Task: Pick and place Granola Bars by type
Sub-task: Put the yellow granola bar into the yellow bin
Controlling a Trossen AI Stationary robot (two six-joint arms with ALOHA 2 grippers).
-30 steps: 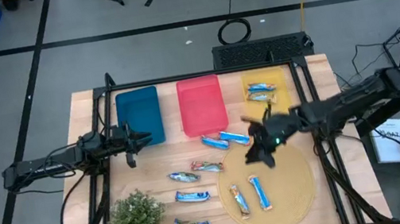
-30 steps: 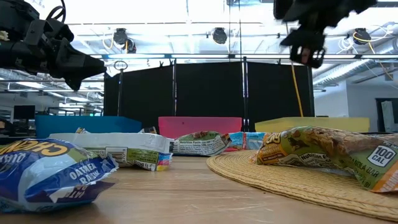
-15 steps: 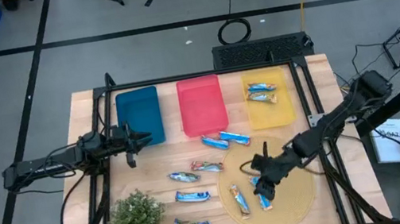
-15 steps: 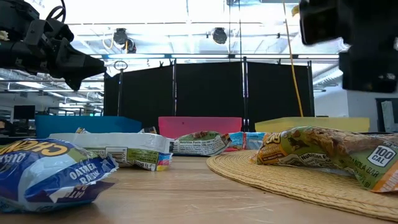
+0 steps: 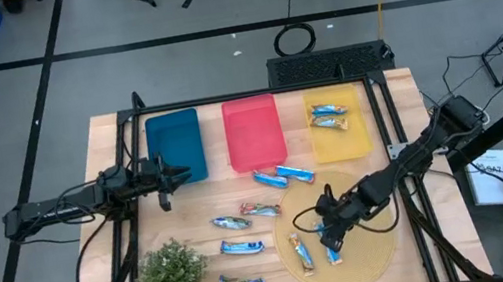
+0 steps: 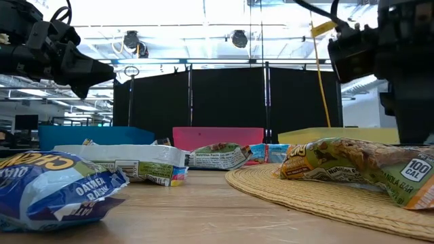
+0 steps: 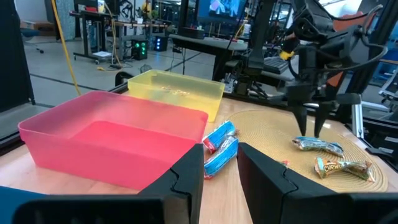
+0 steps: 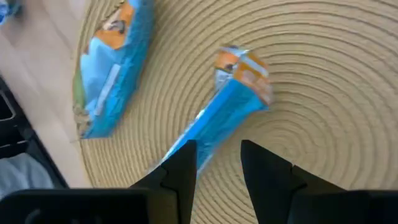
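Note:
Several granola bars lie flat on the table: two in the yellow tray [image 5: 329, 116], two before the red tray [image 5: 282, 175], several on the wood [image 5: 243, 248], and two on the woven mat, one orange-ended [image 5: 300, 253] and one blue [image 5: 330, 244]. My right gripper [image 5: 330, 231] is open and points down over the blue bar [image 8: 217, 118], a finger on either side of it; I cannot tell whether it touches. In the left wrist view its tips [image 7: 311, 127] stand just above that bar [image 7: 318, 146]. My left gripper [image 5: 165, 180] waits, open, in front of the blue tray.
Blue tray [image 5: 176, 145], red tray [image 5: 253, 133] and yellow tray [image 5: 340, 142] line the far side. The round woven mat [image 5: 374, 243] lies near right. A green plant [image 5: 170, 278] stands near left. A black frame borders the table.
My right gripper has swung from the spot in front of the yellow tray toward the near edge and come down over the woven mat, ending low above the blue bar there. The bars have not moved.

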